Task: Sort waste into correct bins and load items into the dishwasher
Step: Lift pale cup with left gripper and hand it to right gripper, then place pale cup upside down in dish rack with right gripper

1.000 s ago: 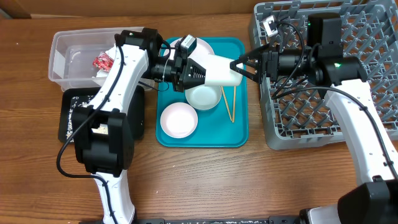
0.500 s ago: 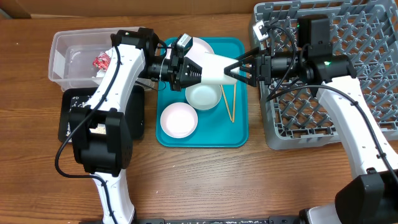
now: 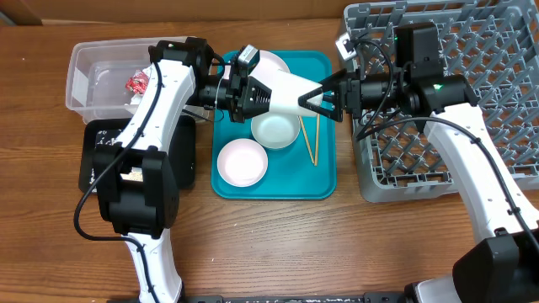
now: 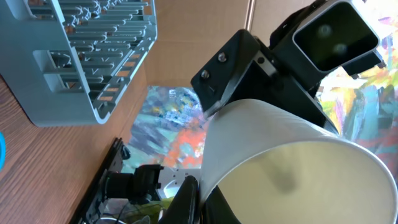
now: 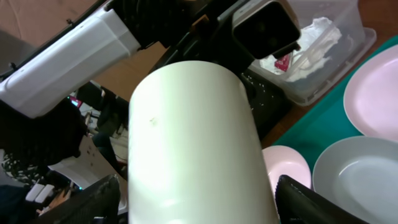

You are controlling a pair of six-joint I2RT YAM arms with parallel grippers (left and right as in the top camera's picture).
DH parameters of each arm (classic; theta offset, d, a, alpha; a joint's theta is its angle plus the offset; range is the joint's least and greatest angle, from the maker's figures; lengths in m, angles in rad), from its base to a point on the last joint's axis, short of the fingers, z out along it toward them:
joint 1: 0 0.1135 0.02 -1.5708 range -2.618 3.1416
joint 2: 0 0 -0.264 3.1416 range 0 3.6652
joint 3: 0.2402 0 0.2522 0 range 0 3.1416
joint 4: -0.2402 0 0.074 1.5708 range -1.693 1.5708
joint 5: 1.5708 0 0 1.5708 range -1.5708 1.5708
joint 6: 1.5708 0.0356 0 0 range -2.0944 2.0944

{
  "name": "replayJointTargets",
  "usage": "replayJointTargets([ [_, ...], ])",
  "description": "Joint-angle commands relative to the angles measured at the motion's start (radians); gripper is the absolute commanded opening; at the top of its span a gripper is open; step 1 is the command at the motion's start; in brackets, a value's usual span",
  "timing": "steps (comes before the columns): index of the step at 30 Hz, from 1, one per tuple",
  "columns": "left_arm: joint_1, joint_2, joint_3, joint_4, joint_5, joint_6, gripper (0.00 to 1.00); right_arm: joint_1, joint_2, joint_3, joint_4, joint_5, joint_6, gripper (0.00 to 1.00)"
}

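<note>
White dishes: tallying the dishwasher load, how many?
4: cup in left gripper above the teal tray; bowl and small dish on it; plate at its far end, partly hidden.

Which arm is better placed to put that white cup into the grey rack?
Probably right: the right tool, open, straddles the cup and that arm lies over the rack; the left tool holds the cup farther away.

Two chopsticks (image 3: 306, 141), two bins (image 3: 77, 80)

Wooden table (image 3: 278, 244) with clear tub (image 3: 74, 84), black tray (image 3: 94, 156), teal serving tray (image 3: 295, 178) and grey dish rack (image 3: 404, 172) directly on it
</note>
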Motion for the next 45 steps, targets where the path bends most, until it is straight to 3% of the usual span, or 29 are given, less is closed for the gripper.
replayJointTargets([
  [1,0.0,-0.003,0.019,0.0,0.032,0.021,0.04,0.01,0.001,-0.005,-0.006,-0.001,-0.009,0.86],
  [5,0.0,-0.003,0.019,0.0,0.032,0.022,0.04,0.01,0.001,-0.005,-0.009,0.015,-0.008,0.88],
  [12,0.0,-0.003,0.019,0.001,0.032,0.022,0.04,0.01,0.001,-0.005,-0.008,0.015,-0.008,0.66],
  [15,0.0,-0.003,0.019,0.001,0.032,0.022,0.04,0.01,0.001,-0.005,-0.005,0.019,-0.008,0.64],
  [23,0.005,-0.003,0.019,0.033,0.029,0.021,0.36,-0.048,0.0,-0.004,-0.001,0.019,0.031,0.65],
  [27,0.021,-0.003,0.023,0.071,0.03,0.018,0.41,-0.121,-0.005,-0.004,-0.01,0.039,0.087,0.65],
  [30,0.05,-0.003,0.047,0.077,0.0,0.018,0.42,-0.177,-0.023,-0.002,-0.062,0.181,0.148,0.66],
  [33,0.08,-0.003,0.109,0.069,-0.142,0.007,0.43,-0.214,-0.051,0.006,-0.158,0.393,0.189,0.67],
  [38,0.081,-0.005,0.315,0.026,-0.579,-0.124,0.44,-0.229,-0.107,0.068,-0.37,0.713,0.221,0.67],
  [42,0.051,-0.005,0.517,-0.029,-0.927,-0.192,0.47,-0.22,-0.123,0.132,-0.578,1.004,0.335,0.67],
  [45,0.019,-0.005,0.607,-0.055,-1.152,-0.229,0.51,-0.209,-0.121,0.133,-0.689,1.115,0.391,0.67],
])
